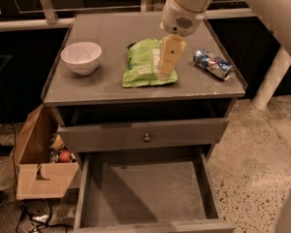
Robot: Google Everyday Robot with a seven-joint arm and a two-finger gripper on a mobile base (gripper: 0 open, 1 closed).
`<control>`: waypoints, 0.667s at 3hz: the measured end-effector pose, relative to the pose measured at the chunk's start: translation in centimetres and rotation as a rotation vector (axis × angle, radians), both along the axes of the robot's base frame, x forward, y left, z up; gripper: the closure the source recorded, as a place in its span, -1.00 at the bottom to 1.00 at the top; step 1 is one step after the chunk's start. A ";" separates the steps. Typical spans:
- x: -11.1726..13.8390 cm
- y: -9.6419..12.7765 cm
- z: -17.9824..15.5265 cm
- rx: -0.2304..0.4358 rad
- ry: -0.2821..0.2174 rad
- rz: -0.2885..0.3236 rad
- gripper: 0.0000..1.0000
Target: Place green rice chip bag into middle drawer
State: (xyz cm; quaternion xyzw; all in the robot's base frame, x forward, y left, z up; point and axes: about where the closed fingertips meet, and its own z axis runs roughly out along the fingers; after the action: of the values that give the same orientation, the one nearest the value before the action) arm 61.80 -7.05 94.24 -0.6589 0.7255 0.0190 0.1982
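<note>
The green rice chip bag (144,64) lies flat on top of the grey cabinet (106,89), near the middle. Its white label panel faces up. My gripper (166,71) hangs from the white arm directly over the bag's right half, its tip well above the bag. The middle drawer (150,193) is pulled wide open below, with a bare flat floor and low side walls.
A white bowl (81,57) stands on the cabinet's left side. A crushed blue-silver can (213,63) lies at the right edge. A drawer front with a round knob (147,138) sits above the open drawer. A cardboard box (41,161) stands on the floor to the left.
</note>
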 end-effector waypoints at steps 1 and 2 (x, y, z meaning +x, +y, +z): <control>1.8 1.2 0.0 -0.003 0.006 0.025 -1.00; 3.5 2.2 -0.6 -0.005 0.017 0.048 -1.00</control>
State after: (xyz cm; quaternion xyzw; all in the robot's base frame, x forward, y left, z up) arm 65.31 -4.83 93.68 -0.6762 0.7112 0.0274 0.1900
